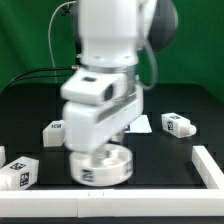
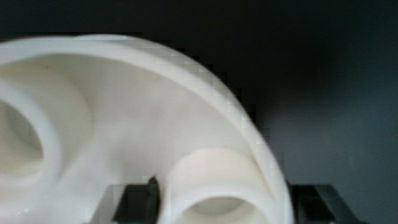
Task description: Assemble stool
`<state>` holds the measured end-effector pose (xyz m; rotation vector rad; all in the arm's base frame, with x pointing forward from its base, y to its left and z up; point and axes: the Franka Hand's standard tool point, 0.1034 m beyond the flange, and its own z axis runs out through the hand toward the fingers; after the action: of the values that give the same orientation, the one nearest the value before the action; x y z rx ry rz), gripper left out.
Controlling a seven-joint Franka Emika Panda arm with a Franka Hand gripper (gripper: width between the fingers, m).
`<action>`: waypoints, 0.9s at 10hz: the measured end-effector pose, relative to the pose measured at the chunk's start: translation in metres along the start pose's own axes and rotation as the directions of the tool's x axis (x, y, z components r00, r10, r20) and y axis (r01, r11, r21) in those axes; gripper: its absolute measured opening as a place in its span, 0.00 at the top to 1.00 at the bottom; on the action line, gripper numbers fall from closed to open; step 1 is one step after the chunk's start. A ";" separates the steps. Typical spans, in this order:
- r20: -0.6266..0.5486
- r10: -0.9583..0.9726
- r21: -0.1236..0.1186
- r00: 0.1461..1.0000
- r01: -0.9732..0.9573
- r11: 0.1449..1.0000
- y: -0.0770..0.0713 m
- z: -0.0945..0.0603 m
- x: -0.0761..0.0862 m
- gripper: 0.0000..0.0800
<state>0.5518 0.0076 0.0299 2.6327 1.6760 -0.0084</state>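
the gripper point(image 2: 221, 200) is pinched onto the rim of the round stool seat point(image 1: 100, 166) on the black table point(image 1: 25, 105), with white legs point(image 1: 178, 124) lying loose and apart, none fitted, so assembly looks barely begun

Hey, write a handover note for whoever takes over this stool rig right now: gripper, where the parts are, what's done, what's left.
The gripper is shut on the seat, with its fingers on either side of the rim.
The seat sits on the table, under the arm.
Three legs lie loose, apart from the seat: first leg at the exterior view's left, second leg behind it, third leg at the exterior view's right.
Done: seat gripped.
Left: probably position the seat, then fit all three legs.
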 end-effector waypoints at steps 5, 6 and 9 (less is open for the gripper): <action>0.006 -0.073 -0.002 0.997 0.073 0.997 -0.003 0.003 0.004 0.61; 0.000 -0.175 -0.026 0.985 0.175 0.984 -0.001 0.005 0.023 0.61; 0.002 -0.230 -0.030 0.973 0.230 0.973 -0.001 0.013 0.047 0.61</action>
<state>0.5706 0.0504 0.0158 2.4021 1.9548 0.0142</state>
